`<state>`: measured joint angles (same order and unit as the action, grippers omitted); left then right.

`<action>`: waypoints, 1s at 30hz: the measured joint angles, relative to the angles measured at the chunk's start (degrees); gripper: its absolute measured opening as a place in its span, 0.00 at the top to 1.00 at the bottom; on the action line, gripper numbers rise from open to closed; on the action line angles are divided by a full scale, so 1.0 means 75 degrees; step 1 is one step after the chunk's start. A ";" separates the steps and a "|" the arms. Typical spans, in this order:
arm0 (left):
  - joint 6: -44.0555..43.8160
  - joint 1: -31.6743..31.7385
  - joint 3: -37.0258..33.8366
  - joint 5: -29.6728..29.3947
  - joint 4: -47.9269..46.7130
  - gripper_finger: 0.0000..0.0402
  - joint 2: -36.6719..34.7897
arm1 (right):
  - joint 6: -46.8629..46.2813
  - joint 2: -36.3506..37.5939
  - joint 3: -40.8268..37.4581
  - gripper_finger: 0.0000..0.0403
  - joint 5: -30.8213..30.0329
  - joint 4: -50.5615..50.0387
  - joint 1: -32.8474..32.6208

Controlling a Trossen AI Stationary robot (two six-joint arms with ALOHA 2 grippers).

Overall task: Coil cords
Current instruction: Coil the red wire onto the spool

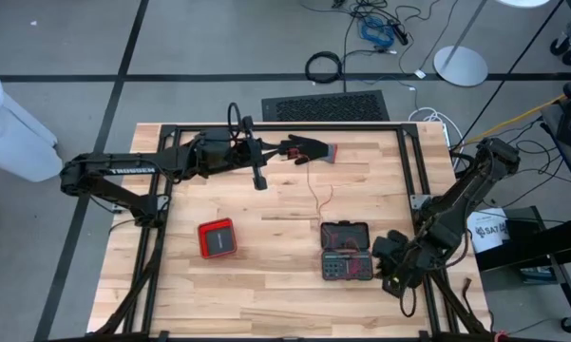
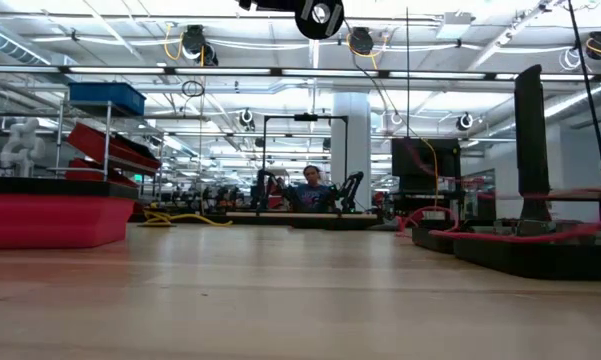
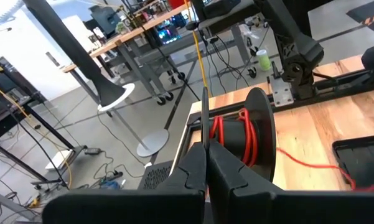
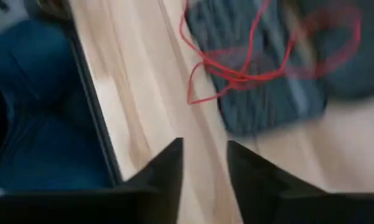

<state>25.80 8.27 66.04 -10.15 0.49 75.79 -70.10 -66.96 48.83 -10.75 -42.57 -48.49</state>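
With its fingers parted and nothing between them, the right gripper (image 4: 204, 146) hangs at the near right of the table (image 1: 266, 294), just beside a dark open case (image 1: 345, 251) over which the loose end of the reddish-orange cord (image 4: 249, 68) lies in slack loops. The likely trouble is here: the cord is thin and lies flat on the case's contents, so a pinch could close on air, or catch a loop and drag the case along. A red box (image 1: 217, 237) sits at the near left, well apart from the cord and in nobody's way. From the case the cord runs away across the middle of the boards toward the far side, where part of it is wound on a black spool (image 3: 239, 134). Just left of the spool is the left gripper (image 3: 206, 149), clenched tight; whether it pinches anything cannot be told. A hard pull from the near end could tip that spool or unwind the turns. A black glove with a red cuff (image 1: 307, 149) lies close by on the right and could snag the line. Beyond the table, a thick black cable ring (image 1: 324, 66) lies on the floor.
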 joint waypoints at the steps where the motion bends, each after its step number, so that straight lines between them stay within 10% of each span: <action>1: -0.0020 0.0000 0.0000 0.0000 0.0003 1.00 0.0000 | 0.0230 -0.0003 0.0077 0.65 -0.0441 -0.0011 0.0014; 12: -0.0399 0.0000 0.0000 0.0224 0.0235 1.00 0.0000 | 0.3269 -0.0698 0.0147 0.53 -0.5789 0.0563 0.1311; 30: -0.0405 -0.0017 0.0000 0.0341 0.0277 1.00 0.0000 | 0.6286 -0.1970 0.0141 0.63 -0.5830 0.2979 0.3447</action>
<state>22.76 8.14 66.04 -7.60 2.57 75.79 -22.96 -81.74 49.89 -54.47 -20.23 -22.64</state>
